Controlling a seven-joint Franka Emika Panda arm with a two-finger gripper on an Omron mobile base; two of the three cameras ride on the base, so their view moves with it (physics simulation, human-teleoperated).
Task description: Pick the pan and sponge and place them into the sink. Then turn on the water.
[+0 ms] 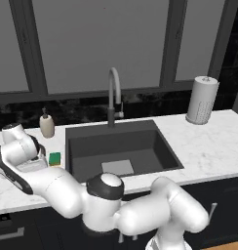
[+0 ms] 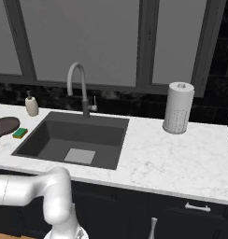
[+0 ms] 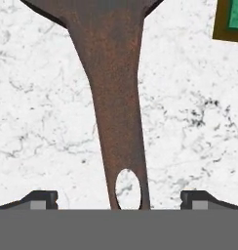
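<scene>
In the hand view the pan's long reddish-brown handle runs down the middle of the picture. Its end hole sits just above my gripper. Both fingertips stand wide apart on either side of the handle, open and not touching it. The pan's dark bowl shows at the left edge of the right base view. The green-topped sponge lies on the marble between the pan and the dark sink, and its corner shows beside the handle. My hand hangs low over the counter left of the sink. No stream runs from the faucet.
A beige soap dispenser stands behind the sponge near the sink's back left corner. A white paper towel roll stands on the counter at the back right. White marble countertop stretches right of the sink. Dark windows line the back wall.
</scene>
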